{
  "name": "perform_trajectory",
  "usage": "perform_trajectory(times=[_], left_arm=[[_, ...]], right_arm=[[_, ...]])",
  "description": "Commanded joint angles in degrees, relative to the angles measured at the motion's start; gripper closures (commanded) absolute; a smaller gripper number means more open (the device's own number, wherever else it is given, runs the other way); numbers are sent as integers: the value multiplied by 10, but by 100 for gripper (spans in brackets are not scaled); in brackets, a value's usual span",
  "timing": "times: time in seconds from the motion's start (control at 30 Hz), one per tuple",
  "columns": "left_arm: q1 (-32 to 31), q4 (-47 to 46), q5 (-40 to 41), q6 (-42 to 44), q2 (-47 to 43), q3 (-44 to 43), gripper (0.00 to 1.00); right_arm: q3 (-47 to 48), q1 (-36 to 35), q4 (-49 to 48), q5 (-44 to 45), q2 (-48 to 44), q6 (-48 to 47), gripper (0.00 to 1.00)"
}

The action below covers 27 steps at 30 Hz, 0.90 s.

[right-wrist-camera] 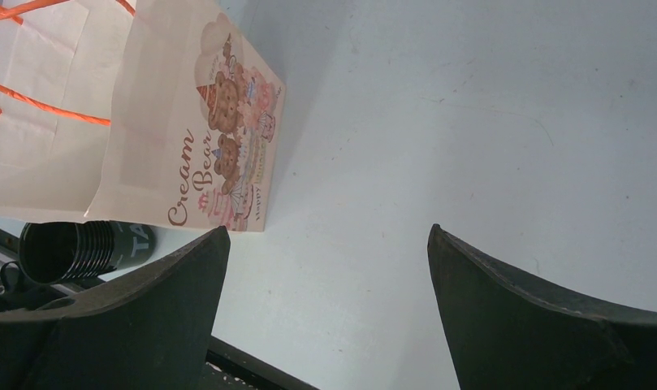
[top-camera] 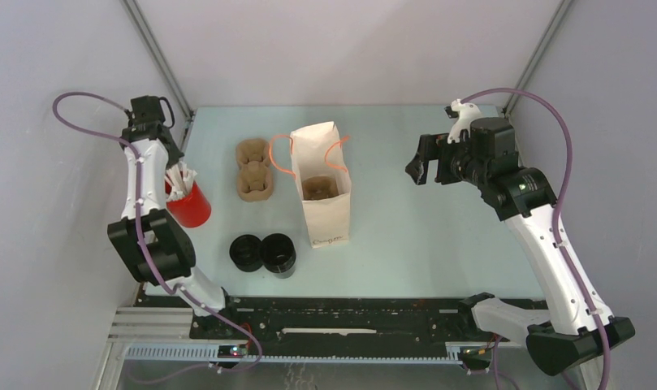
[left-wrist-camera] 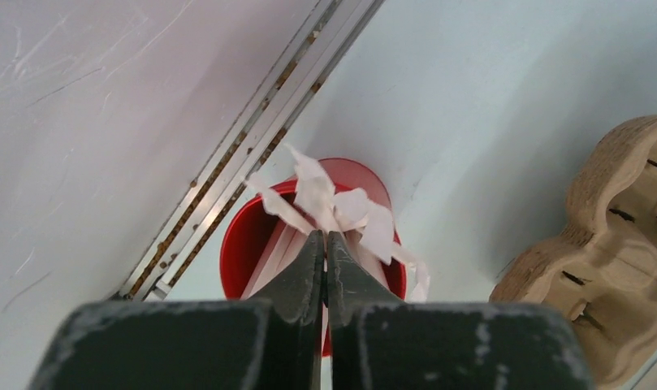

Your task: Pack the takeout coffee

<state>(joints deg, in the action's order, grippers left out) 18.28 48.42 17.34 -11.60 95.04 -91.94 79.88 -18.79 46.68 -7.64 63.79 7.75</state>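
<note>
Left gripper [left-wrist-camera: 325, 240]: jaws pressed together among white sticks [left-wrist-camera: 341, 207] in red cup [left-wrist-camera: 242, 244]; pinch on stick unclear. Right gripper [right-wrist-camera: 329, 231]: spread wide, 3 o'clock of paper bag [top-camera: 325, 215]. Two takeout coffee cups [top-camera: 278, 253] side by side, 7 o'clock of bag.

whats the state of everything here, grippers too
left gripper: shut, tips at the white sticks
right gripper: open, empty, in the air
paper bag: upright, mouth open, a brown carrier inside
black cups: two, upright on the table, outside the bag
red cup: upright, holding the white sticks
pulp carrier: flat on the table, pockets empty
</note>
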Motion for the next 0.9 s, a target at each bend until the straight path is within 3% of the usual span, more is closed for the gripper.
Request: perform_trajectory(times=[0.0, 0.23, 0.47, 0.6, 0.67, 0.87], left_arm=[[-1, 40, 46, -26, -66, -22, 97], [0, 150, 70, -95, -126, -110, 100], [-5, 268, 67, -141, -137, -342, 100], [-17, 200, -35, -163, -173, -406, 100], [-48, 150, -66, -175, -188, -414, 100], [-258, 84, -106, -142, -121, -499, 100]], right_arm=[[8, 0, -26, 0, 0, -8, 0], [12, -7, -26, 0, 4, -6, 0], [15, -13, -25, 3, 10, -7, 0], [23, -19, -24, 7, 18, -6, 0], [27, -23, -24, 8, 21, -7, 0], [40, -35, -20, 15, 29, -12, 0]])
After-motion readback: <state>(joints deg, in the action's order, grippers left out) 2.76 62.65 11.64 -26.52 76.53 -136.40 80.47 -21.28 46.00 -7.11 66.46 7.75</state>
